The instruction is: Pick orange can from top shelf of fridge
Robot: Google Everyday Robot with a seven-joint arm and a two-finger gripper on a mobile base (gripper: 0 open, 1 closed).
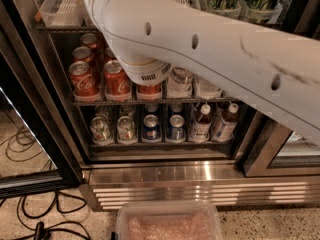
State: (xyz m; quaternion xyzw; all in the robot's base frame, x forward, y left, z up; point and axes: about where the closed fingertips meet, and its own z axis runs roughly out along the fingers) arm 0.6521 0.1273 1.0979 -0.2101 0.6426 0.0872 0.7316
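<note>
By the white tray (pixel 56 10) on the top shelf (pixel 60 29), your arm (pixel 200 49) hides the orange can and the gripper near the top edge; whether it is open or closed, you can't tell. Lift and draw back slowly, avoiding the tubs (pixel 225 6).

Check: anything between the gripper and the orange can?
Cannot tell. The arm reaches up to the top shelf; the gripper is out of view past the top edge, and no orange can shows. A clear tub sits left of the arm.
</note>
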